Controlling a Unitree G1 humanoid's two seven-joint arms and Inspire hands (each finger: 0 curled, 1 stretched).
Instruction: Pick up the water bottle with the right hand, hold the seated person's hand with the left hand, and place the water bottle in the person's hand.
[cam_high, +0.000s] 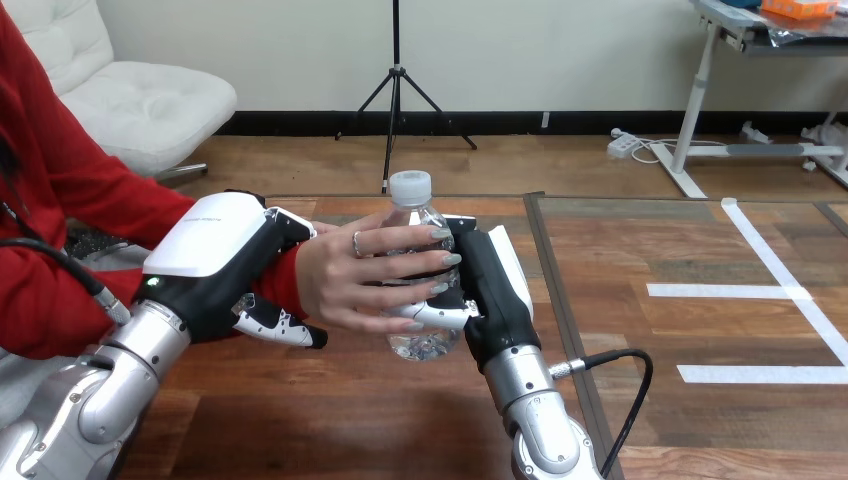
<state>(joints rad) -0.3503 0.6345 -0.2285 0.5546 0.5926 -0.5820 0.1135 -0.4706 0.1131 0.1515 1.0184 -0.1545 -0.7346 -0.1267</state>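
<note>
Wooden table (330, 420) below it all. Left of the water bottle (416, 215), the left hand (215, 265) sits over the person's wrist, its fingers (278, 326) apart in front of the red sleeve, not clasping it; right of the bottle, the right hand (495, 290) wraps its fingers round the bottle's lower body; the person's hand (365, 275) closes on the bottle from the left, fingertips reaching across its front toward the right hand. The bottle itself stands upright between the two palms, cap on top, long axis vertical; base on the table or just off it, I cannot tell. Handover looks nearly done, I'd judge; the right hand's fingers need to open away rightward.
</note>
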